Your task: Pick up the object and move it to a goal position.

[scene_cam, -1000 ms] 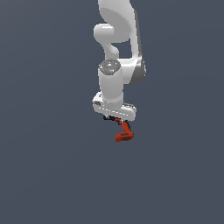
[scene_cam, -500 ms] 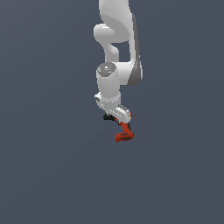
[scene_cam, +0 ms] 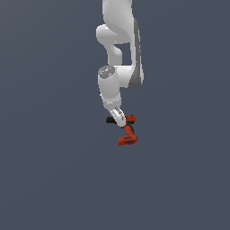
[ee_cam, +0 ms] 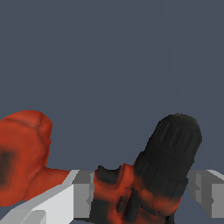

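Red drill (scene_cam: 127, 134) not yet clamped in end effector (scene_cam: 120, 117), grey open space all round

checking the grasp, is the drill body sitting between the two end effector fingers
Not yet, in the wrist view the drill sits below the two grey fingers of the end effector.

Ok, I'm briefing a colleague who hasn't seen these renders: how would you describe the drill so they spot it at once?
Find the white robot arm hanging down the middle of the plain grey scene in the exterior view. At its lower end, under the open gripper, is the drill. It is small and L-shaped, the only red thing there, with a black nose and a flat red battery block.
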